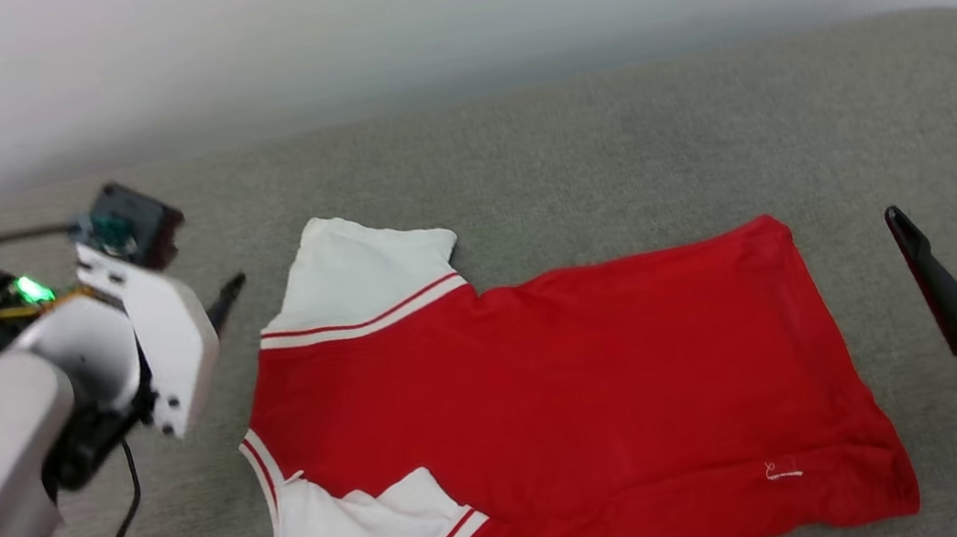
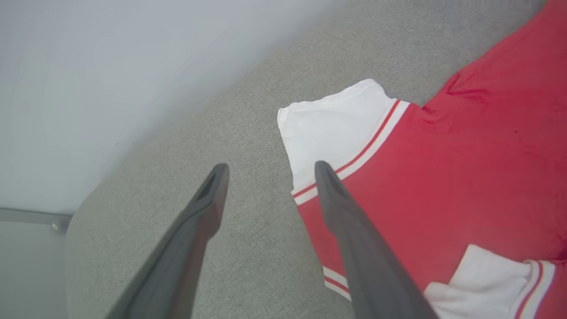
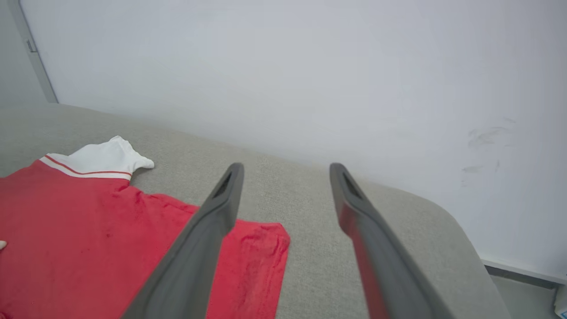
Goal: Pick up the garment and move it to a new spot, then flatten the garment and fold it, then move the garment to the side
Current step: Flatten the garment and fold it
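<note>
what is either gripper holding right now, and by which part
Nothing: left gripper and right gripper both stand open, and the garment lies loose.

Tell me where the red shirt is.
The red shirt lies spread on the grey cushion, low in the head view, between the left hand and right hand.

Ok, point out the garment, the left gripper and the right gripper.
garment (image 1: pixel 550 388), head view, middle of the red body.
left gripper (image 2: pixel 271 165), left wrist view, midway between its open fingertips.
right gripper (image 3: pixel 287 165), right wrist view, midway between its open fingertips.
</note>
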### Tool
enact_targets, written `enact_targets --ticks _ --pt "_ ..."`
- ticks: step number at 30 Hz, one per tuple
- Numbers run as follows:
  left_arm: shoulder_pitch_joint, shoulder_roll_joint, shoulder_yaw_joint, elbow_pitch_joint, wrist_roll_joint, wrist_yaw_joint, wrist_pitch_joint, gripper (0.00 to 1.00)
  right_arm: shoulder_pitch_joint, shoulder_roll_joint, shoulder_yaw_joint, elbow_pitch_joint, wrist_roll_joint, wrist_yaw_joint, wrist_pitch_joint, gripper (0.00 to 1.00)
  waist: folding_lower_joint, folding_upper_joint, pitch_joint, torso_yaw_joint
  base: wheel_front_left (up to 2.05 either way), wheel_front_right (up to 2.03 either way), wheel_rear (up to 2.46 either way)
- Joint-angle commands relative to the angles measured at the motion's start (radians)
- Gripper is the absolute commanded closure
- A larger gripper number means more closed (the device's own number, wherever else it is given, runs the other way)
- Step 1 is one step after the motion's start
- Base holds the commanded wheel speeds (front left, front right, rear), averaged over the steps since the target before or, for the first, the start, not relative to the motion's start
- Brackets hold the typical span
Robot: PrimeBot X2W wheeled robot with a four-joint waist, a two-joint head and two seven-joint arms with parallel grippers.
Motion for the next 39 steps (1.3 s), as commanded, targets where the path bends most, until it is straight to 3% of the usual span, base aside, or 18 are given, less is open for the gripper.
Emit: enact_targets --ticks 1,6,10,17,21,26,33,34,35,39 --pt "-0.032 -0.013 0.011 0.024 -0.014 -0.003 0.013 0.0 0.023 0.04 -0.016 -0.025 -0.022 0.0 -0.022 0.0 0.0 0.0 0.038 -0.021 0.0 0.0 0.0" --pt "-0.171 -0.067 0.04 0.129 -0.04 -0.032 0.086 0.0 0.08 0.204 -0.1 -0.118 -0.111 0.0 -0.091 0.0 0.0 0.0 0.117 -0.05 0.0 0.0 0.0" --pt "-0.286 -0.083 0.064 0.183 -0.085 -0.057 0.193 0.0 0.096 0.28 -0.104 -0.153 -0.149 0.0 -0.122 0.0 0.0 0.0 0.19 -0.082 0.0 0.0 0.0" --pt "-0.435 -0.091 0.051 0.223 -0.166 -0.081 0.481 0.0 0.051 0.295 -0.07 -0.14 -0.16 0.0 -0.136 0.0 0.0 0.0 0.315 -0.126 0.0 0.0 0.0" --pt "-0.488 -0.085 0.017 0.232 -0.159 -0.079 0.61 0.0 0.018 0.29 -0.05 -0.12 -0.156 0.0 -0.147 0.0 0.0 0.0 0.373 -0.142 0.0 0.0 0.0" --pt "-0.52 -0.087 -0.029 0.251 -0.125 -0.074 0.694 0.0 -0.027 0.283 -0.02 -0.086 -0.153 0.0 -0.158 0.0 0.0 0.0 0.425 -0.159 0.0 0.0 0.0" --pt "-0.509 -0.099 -0.077 0.287 -0.102 -0.091 0.724 0.0 -0.057 0.294 0.019 -0.029 -0.149 0.0 -0.184 0.0 0.0 0.0 0.451 -0.175 0.0 0.0 0.0" --pt "-0.507 -0.1 -0.083 0.289 -0.104 -0.093 0.727 0.17 -0.058 0.294 0.021 -0.023 -0.147 0.0 -0.187 0.0 0.0 0.0 0.45 -0.176 0.0 0.0 0.0" --pt "-0.506 -0.099 -0.088 0.29 -0.103 -0.098 0.73 1.0 -0.058 0.293 0.022 -0.018 -0.145 0.0 -0.189 0.0 0.0 0.0 0.449 -0.177 0.0 0.0 0.0" --pt "-0.498 -0.09 -0.083 0.285 -0.111 -0.108 0.702 1.0 -0.065 0.288 0.012 -0.003 -0.145 0.0 -0.196 0.0 0.0 0.0 0.42 -0.177 0.0 0.0 0.0"
